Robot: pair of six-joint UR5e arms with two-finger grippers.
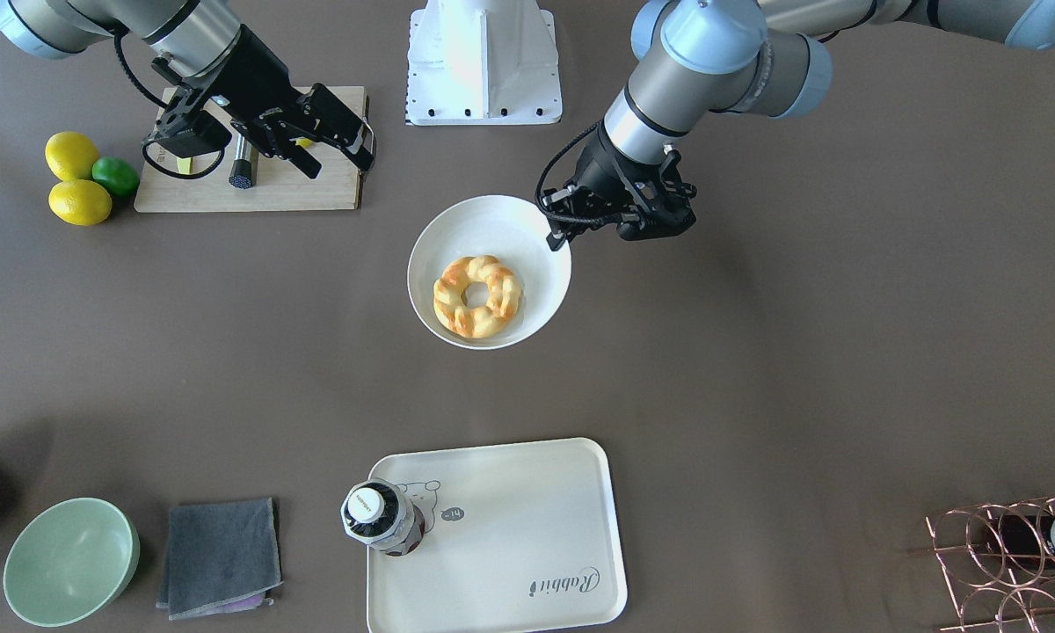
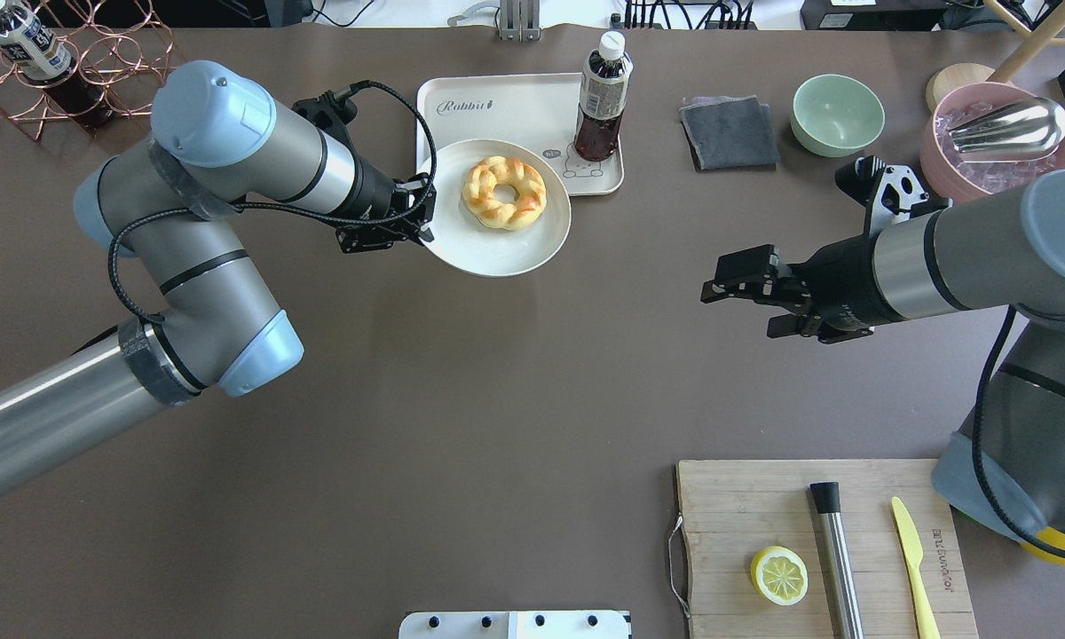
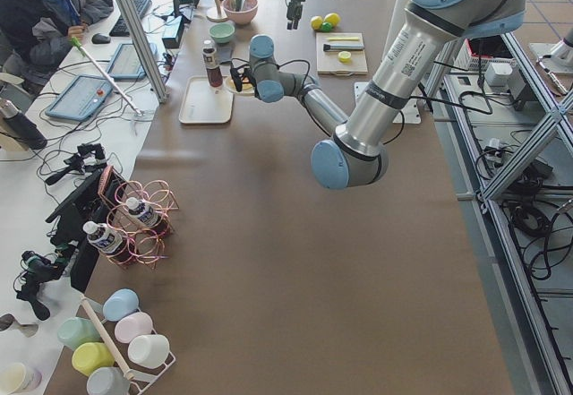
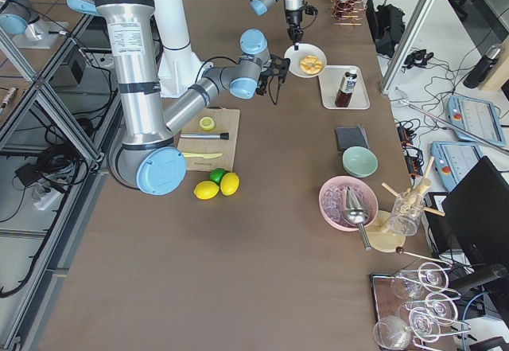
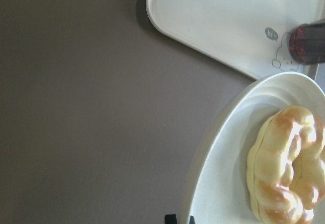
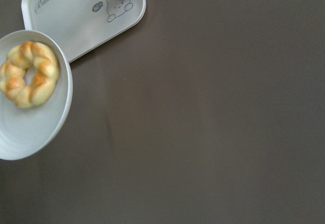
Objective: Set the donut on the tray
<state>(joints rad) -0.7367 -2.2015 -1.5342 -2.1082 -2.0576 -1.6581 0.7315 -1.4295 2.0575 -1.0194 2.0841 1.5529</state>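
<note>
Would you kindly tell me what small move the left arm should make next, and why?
Probably carry the bowl forward until it hangs over the bare side of the tray, away from the bottle. The left claw grips the bowl's rim with the donut inside. The front view shows the bowl short of the tray, so tipping now would likely drop the donut on the table.

Green bowl (image 1: 70, 561) beside grey cloth (image 1: 220, 556); two lemons (image 1: 72, 156), one lime (image 1: 116, 176) beside cutting board (image 1: 316, 189).

Glazed donut (image 2: 504, 193), smooth bowl (image 2: 488, 257), matt tray (image 1: 527, 527), wooden board (image 2: 745, 506).
</note>
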